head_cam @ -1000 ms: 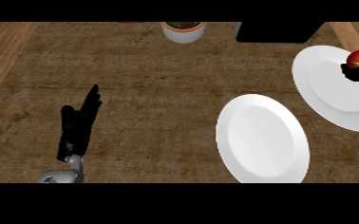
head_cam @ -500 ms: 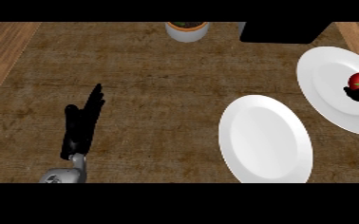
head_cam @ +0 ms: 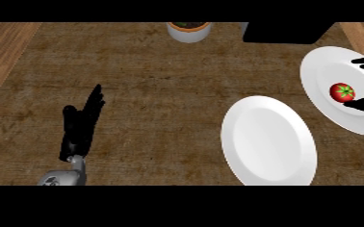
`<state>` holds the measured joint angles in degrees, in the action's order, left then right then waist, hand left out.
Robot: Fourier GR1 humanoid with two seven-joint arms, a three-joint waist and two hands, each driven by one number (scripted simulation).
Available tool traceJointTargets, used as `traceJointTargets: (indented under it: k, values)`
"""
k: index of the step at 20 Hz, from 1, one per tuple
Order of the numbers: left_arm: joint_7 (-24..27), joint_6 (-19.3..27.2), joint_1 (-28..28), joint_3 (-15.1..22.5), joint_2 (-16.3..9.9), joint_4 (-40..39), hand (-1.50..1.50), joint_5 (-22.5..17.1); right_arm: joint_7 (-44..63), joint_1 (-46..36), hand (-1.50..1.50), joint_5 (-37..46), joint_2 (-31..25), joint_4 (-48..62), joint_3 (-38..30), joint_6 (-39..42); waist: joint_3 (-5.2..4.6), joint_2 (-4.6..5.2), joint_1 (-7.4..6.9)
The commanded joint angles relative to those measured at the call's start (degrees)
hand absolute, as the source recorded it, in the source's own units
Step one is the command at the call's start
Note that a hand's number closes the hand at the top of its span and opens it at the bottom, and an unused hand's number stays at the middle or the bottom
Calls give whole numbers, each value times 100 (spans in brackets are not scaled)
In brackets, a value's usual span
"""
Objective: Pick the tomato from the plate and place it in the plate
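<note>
A red tomato with a green top lies on the white plate at the right edge. Only black fingertips of my right hand show, coming in from the right edge: one tip beyond the tomato, one nearer than it, both apart from it with nothing held. A second white plate lies bare, nearer and to the left. My left hand rests open at the lower left, fingers up, far from both plates.
A white pot with a plant stands at the counter's back edge. A black block sits at the back right. Lighter wooden strips run along the far left and far right.
The tomato now shows nearer and further left on its plate. The right hand's dark tips, close against it before, now stand apart on either side. The left hand has not moved.
</note>
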<state>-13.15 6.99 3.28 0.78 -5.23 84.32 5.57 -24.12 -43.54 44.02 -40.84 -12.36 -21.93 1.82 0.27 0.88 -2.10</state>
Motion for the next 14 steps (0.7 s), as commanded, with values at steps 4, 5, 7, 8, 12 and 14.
traceJointTargets:
  k: [4,5,7,8,12,14]
  values:
    - [-49,95,78,-42,89,-97,0,-10,-1138,-216,-150,-1535,-135,51,-1406,872,4,-40,160]
    - [87,39,-37,-100,-1,-86,0,-32,-1166,-153,-150,-1722,-236,118,-1596,986,1,-37,136]
    - [186,44,-263,-2,67,64,0,-9,-1224,-4,-150,-1941,-509,261,-1817,1324,4,-21,58]
    - [117,57,27,-66,63,-195,0,-11,-1311,140,-150,-1999,-613,350,-1869,1559,4,7,99]
    - [157,-32,-297,-2,-40,90,0,36,-1543,489,-150,-2159,-656,415,-1955,1945,0,-12,34]
    - [-24,364,174,170,307,-159,0,298,-1356,230,-150,-2139,-692,383,-1899,2162,2,11,29]
